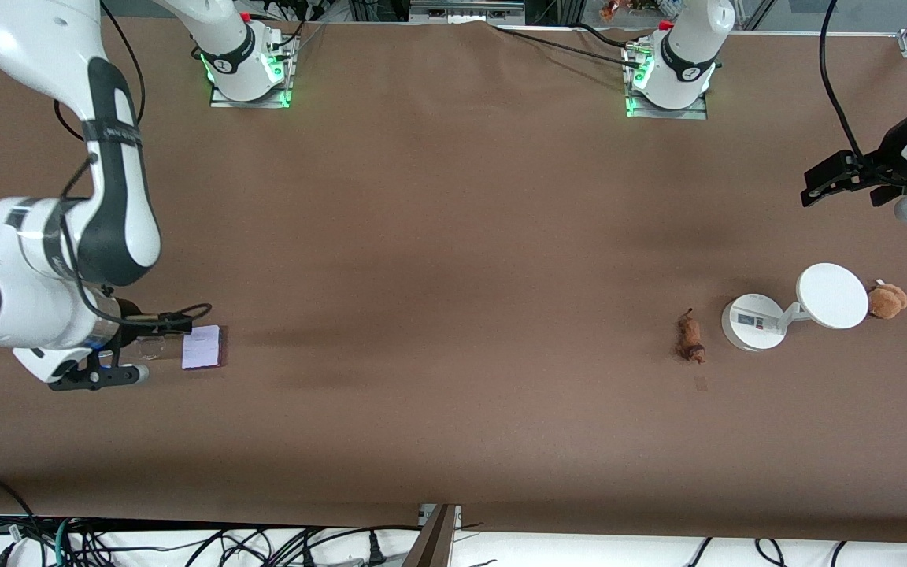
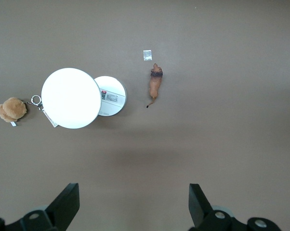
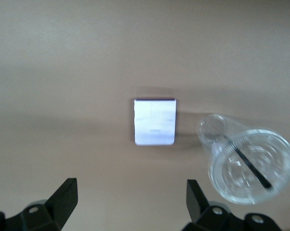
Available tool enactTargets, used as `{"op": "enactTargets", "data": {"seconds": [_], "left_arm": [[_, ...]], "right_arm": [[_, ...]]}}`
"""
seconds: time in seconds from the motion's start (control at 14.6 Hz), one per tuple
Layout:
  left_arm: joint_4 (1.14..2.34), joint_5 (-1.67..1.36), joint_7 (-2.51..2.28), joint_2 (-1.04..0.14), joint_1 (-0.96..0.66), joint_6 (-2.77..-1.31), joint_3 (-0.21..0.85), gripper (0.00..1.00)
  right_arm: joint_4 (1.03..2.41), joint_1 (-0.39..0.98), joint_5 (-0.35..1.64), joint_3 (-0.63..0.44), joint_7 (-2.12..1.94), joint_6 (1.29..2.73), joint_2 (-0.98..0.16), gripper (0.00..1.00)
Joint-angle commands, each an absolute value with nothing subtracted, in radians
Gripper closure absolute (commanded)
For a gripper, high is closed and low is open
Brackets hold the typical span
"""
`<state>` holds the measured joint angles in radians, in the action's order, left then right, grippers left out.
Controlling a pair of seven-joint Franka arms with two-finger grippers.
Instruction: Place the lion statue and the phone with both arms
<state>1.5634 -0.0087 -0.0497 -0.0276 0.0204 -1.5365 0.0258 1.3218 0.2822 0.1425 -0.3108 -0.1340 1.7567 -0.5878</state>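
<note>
While both arms hang above the table [image 1: 438, 236], the lion statue [image 1: 690, 337] lies on its side toward the left arm's end, its long axis running roughly toward and away from the front camera, dark head end nearer that camera and thin tail pointing toward the bases. Just beside it, toward the left arm's end, stands a white round-based stand [image 1: 753, 321] with its tilted disc [image 1: 832, 295]; a fluffy brown plush toy [image 1: 887, 301] sits next to the disc. A small pale square scrap [image 2: 147, 55] lies near the lion's head. Phone [image 1: 202, 347] lies flat, pale face up, at the right arm's end, apart from both pincers. A clear plastic cup [image 3: 248, 161] stands upright next to the phone, holding only a dark straw. Right gripper [image 3: 128, 204] hovers over the phone and cup, fingers spread wide, empty. Left gripper [image 2: 133, 207] hovers over bare table near the stand, fingers wide apart, empty.
</note>
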Motion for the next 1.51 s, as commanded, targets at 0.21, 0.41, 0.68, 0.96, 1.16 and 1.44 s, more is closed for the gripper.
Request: {"op": "enactTargets", "data": {"seconds": [0.21,0.41,0.68,0.96,1.16,1.44], "left_arm": [[1.526,-0.002,-0.043,-0.031,0.026,-1.536,0.031,0.0],[1.558,-0.002,-0.049,0.032,0.009,-1.537,0.043,0.0],[1.568,-0.005,-0.058,0.037,-0.015,-1.536,0.049,0.0],[1.571,-0.006,-0.06,0.025,-0.009,-1.532,0.04,0.0],[1.572,-0.008,-0.06,0.017,0.012,-1.531,0.038,0.0],[1.568,-0.008,-0.06,0.014,0.018,-1.529,0.038,0.0]], "right_arm": [[1.589,0.215,-0.046,-0.189,-0.097,1.723,-0.254,0.0],[1.684,0.135,-0.049,-0.098,-0.098,1.689,-0.106,0.0],[1.678,0.132,-0.051,-0.066,-0.101,1.576,-0.028,0.0],[1.635,0.133,-0.073,-0.022,-0.104,1.5,-0.008,0.0],[1.58,0.13,-0.078,-0.035,-0.112,1.488,-0.003,0.0],[1.58,0.13,-0.069,-0.06,-0.101,1.479,-0.009,0.0]]}}
